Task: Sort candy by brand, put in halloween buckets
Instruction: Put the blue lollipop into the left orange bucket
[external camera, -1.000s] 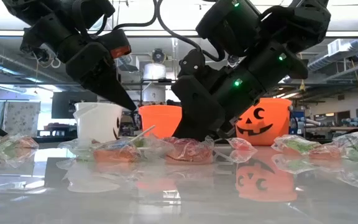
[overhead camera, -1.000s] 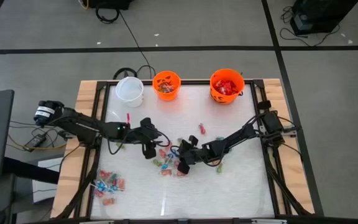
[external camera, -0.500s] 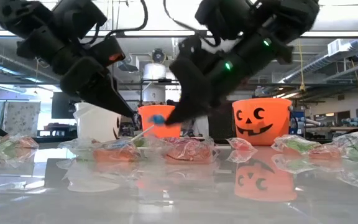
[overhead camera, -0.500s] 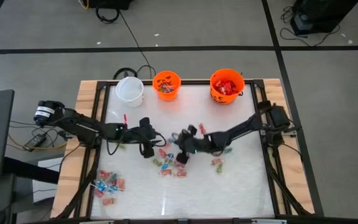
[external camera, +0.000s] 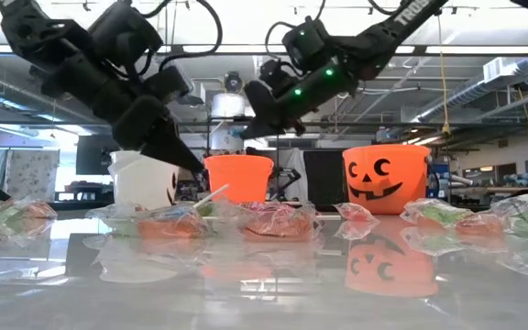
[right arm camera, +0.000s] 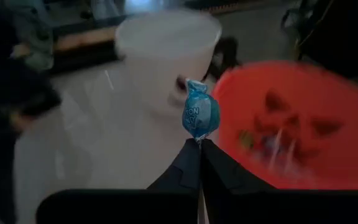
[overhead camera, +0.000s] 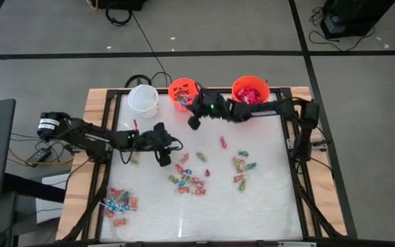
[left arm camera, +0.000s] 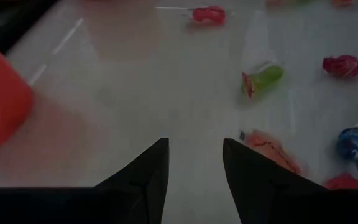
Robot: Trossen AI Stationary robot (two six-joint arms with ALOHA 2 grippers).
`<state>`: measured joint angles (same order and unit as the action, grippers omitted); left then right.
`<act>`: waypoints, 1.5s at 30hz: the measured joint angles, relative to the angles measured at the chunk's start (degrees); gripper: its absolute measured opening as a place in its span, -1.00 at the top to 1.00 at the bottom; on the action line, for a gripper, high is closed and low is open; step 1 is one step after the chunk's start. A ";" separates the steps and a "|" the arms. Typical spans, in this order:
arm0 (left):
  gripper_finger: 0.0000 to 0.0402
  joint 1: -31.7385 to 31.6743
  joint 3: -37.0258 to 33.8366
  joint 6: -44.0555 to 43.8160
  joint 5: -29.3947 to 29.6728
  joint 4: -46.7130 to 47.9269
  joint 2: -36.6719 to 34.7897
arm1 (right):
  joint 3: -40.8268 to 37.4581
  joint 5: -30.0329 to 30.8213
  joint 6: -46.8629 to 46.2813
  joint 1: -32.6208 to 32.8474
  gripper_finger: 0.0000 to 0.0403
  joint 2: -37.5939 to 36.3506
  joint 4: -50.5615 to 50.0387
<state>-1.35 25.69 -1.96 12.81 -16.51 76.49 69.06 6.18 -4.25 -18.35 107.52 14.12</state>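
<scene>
My right gripper (overhead camera: pixel 190 114) hangs in the air beside the small orange halloween bucket (overhead camera: pixel 182 92), shut on a blue-wrapped lollipop (right arm camera: pixel 199 115). The white bucket (overhead camera: pixel 142 98) stands to its left and the larger orange bucket (overhead camera: pixel 250 90), holding red packets, to its right. My left gripper (overhead camera: pixel 171 145) stands open just over the table at centre left, with nothing between its fingers (left arm camera: pixel 194 158). Loose candy (overhead camera: pixel 190 177) lies scattered on the middle of the table. My right gripper pinches the lollipop's thin stick (right arm camera: pixel 198 143) between its two fingertips, just under the wrapped head. The head stands out beyond the fingertips, lifted clear of the table, with the small orange bucket (right arm camera: pixel 291 124) and the white bucket (right arm camera: pixel 166 50) close behind it.
A second heap of candy (overhead camera: pixel 118 200) lies at the near left corner, and several pieces (overhead camera: pixel 242 166) at centre right. A red part sticks out from my left arm. All three buckets stand along the far edge, inside the black frame (overhead camera: pixel 112 123) around the table.
My right gripper has lifted a blue lollipop off the candy in the middle of the table. It has swung up and toward the far edge, to beside the small orange bucket. The rest of the candy lies as before.
</scene>
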 joint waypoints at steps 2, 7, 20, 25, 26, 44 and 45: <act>0.21 -1.60 0.00 0.24 -1.02 -0.04 0.00 | 2.35 0.07 1.96 -1.98 0.91 0.56 -0.43; 0.21 -5.09 0.00 0.24 -4.09 -0.51 0.00 | 6.18 -1.83 4.29 -6.93 0.86 1.98 -1.21; 0.21 -4.82 0.02 -0.06 -16.83 -3.48 0.46 | 6.14 -10.32 -0.24 -10.93 -0.03 2.08 -1.98; 0.21 -2.00 0.08 -2.70 -20.75 -4.51 2.23 | 6.15 -10.04 0.40 -7.78 -0.14 1.95 -3.41; 0.21 -1.02 0.07 -3.73 -20.94 -5.42 3.01 | 6.06 -9.28 0.74 -6.84 -0.14 1.73 -4.63; 0.45 9.34 2.67 -6.44 -12.29 -17.13 19.23 | -17.60 8.81 -6.47 11.40 -0.06 -18.01 -4.81; 0.46 9.36 3.10 -6.50 -12.35 -17.07 20.31 | -18.70 9.95 -7.35 12.40 -0.06 -19.33 -4.91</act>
<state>8.00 28.79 -8.46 0.46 -33.58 96.80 50.36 16.13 -11.60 -5.95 88.19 9.21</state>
